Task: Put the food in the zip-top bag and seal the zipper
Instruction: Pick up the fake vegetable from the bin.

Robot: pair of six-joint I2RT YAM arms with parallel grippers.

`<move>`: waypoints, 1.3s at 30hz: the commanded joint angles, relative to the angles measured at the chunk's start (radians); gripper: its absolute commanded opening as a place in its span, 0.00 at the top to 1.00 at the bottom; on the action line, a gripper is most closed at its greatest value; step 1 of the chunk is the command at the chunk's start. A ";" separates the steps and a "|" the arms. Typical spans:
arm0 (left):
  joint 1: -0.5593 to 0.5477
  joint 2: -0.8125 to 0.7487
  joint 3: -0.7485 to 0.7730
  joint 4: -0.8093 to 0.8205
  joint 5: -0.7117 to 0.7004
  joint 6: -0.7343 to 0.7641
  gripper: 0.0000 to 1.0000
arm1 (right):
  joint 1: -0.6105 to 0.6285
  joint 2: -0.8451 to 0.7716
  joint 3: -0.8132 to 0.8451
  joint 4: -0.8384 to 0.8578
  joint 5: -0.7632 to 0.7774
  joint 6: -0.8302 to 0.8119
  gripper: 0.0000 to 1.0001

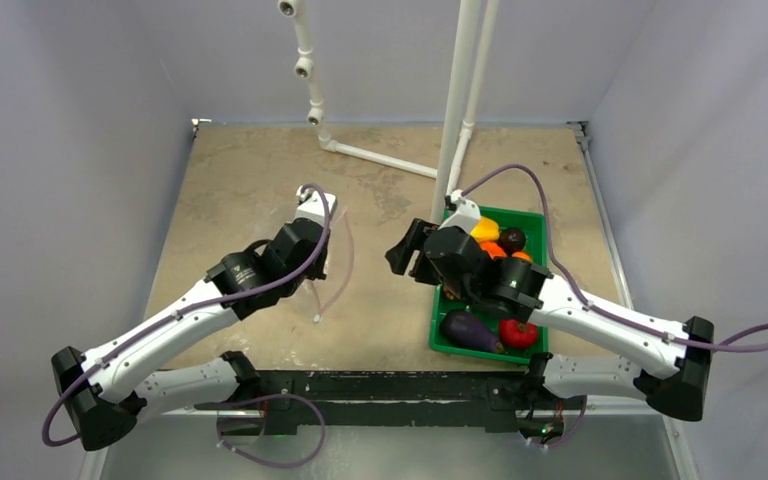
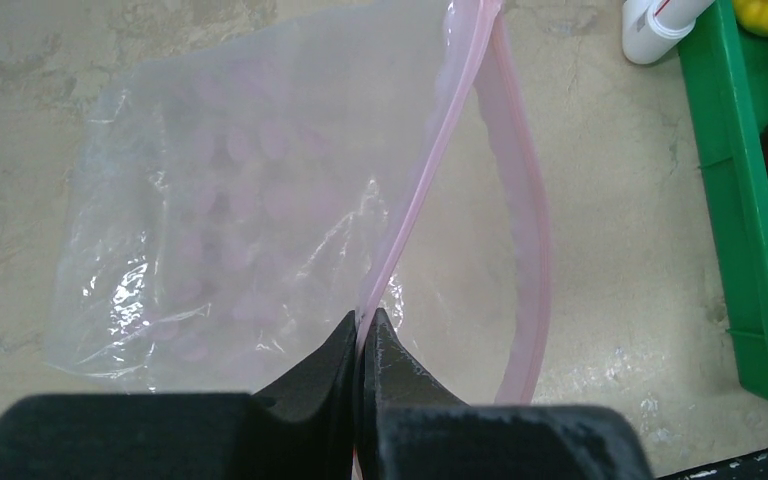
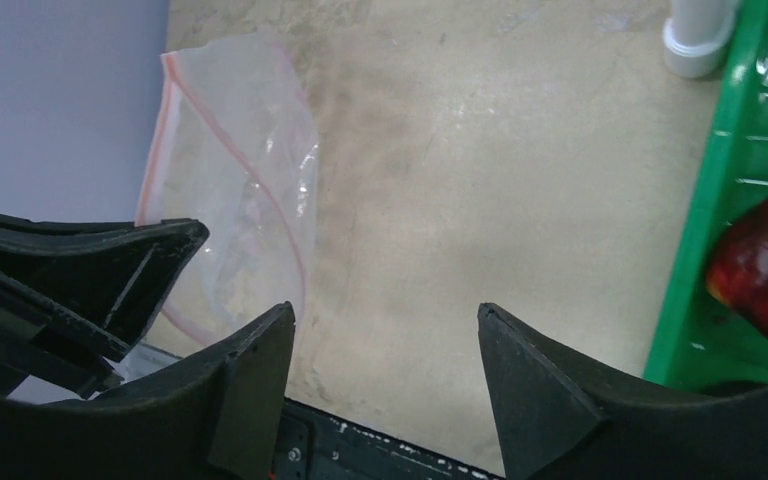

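Beside the bag (image 2: pixel 240 200), green tray (image 2: pixel 732 210); pipe (image 2: pixel 655 25)

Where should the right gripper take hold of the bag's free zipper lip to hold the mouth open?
Pinch the free lip at mid-length, where it bows furthest from the held lip in the shut left gripper. Bring the open right gripper in from the green tray side, one finger inside the mouth and one outside. The gap there probably gives room.
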 commanded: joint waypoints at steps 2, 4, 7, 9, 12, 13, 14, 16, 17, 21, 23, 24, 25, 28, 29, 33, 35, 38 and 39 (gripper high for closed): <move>0.001 -0.045 -0.028 0.074 0.011 0.022 1.00 | -0.002 -0.068 0.031 -0.230 0.049 0.101 0.25; 0.001 -0.058 -0.034 0.071 0.008 0.025 1.00 | -0.002 -0.080 0.023 -0.288 0.050 0.145 0.23; 0.001 -0.085 -0.046 0.074 0.012 0.027 1.00 | -0.002 -0.094 0.003 -0.353 0.054 0.203 0.19; 0.001 -0.100 -0.055 0.080 0.024 0.027 1.00 | -0.003 -0.095 -0.010 -0.389 0.069 0.238 0.13; 0.001 -0.115 -0.068 0.083 0.050 0.027 1.00 | -0.007 -0.084 -0.022 -0.449 0.104 0.300 0.06; 0.001 -0.117 -0.072 0.082 0.059 0.026 1.00 | -0.015 -0.077 -0.029 -0.457 0.114 0.308 0.05; 0.001 -0.122 -0.076 0.081 0.063 0.027 1.00 | -0.030 -0.073 -0.036 -0.457 0.117 0.309 0.05; 0.001 -0.131 -0.082 0.079 0.067 0.027 1.00 | -0.072 -0.066 -0.053 -0.436 0.116 0.296 0.04; 0.001 -0.137 -0.084 0.080 0.071 0.027 1.00 | -0.098 -0.065 -0.064 -0.428 0.115 0.282 0.05; 0.001 -0.154 -0.092 0.095 0.100 0.031 1.00 | -0.195 -0.054 -0.106 -0.341 0.084 0.199 0.07; 0.000 -0.152 -0.095 0.097 0.116 0.036 1.00 | -0.226 -0.039 -0.106 -0.320 0.075 0.176 0.09; 0.000 -0.150 -0.095 0.100 0.122 0.039 1.00 | -0.242 -0.031 -0.109 -0.311 0.076 0.167 0.10; 0.001 -0.148 -0.095 0.101 0.129 0.040 1.00 | -0.254 -0.022 -0.113 -0.299 0.078 0.163 0.11; 0.000 -0.147 -0.095 0.100 0.143 0.040 1.00 | -0.292 0.011 -0.118 -0.275 0.063 0.152 0.16; 0.000 -0.151 -0.094 0.101 0.148 0.041 1.00 | -0.303 0.020 -0.123 -0.267 0.063 0.150 0.16; 0.001 -0.170 -0.099 0.106 0.156 0.041 1.00 | -0.333 0.074 -0.120 -0.281 0.063 0.158 0.18; 0.000 -0.177 -0.100 0.107 0.160 0.041 1.00 | -0.340 0.096 -0.119 -0.293 0.062 0.171 0.19; 0.001 -0.186 -0.101 0.109 0.171 0.045 1.00 | -0.340 0.126 -0.114 -0.330 0.067 0.207 0.19; 0.001 -0.188 -0.101 0.113 0.177 0.045 1.00 | -0.342 0.134 -0.118 -0.326 0.057 0.212 0.19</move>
